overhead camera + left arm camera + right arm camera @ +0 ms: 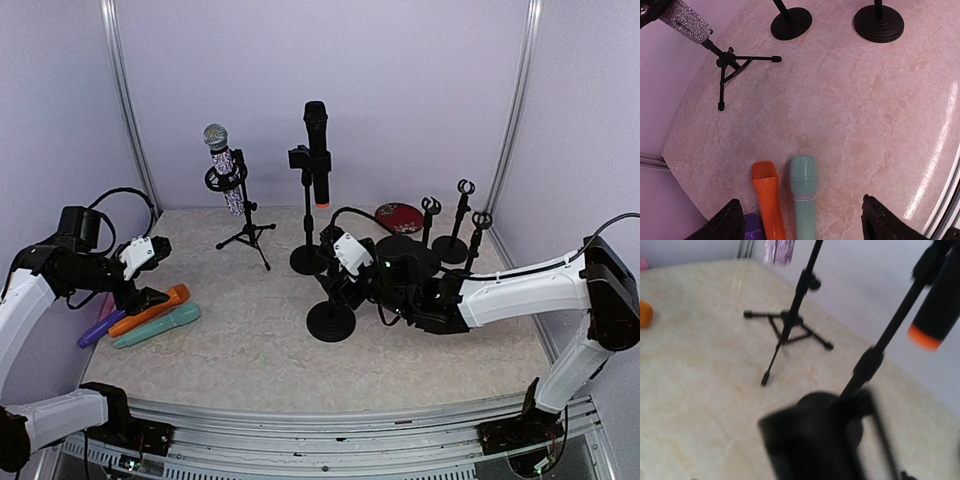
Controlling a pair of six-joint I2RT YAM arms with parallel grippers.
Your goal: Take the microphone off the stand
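The black microphone (pixel 317 150) stands upright in its stand (pixel 307 258), so I judge the removal not yet done. Just right of this stand is the right gripper (pixel 335 283); its view is blurred and I cannot tell its jaws. Well left of the stand, the left gripper (pixel 148 296) has its fingers apart, holding nothing.

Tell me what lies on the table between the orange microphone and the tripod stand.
Nothing. The left wrist view shows only bare table between the orange microphone and the tripod stand.
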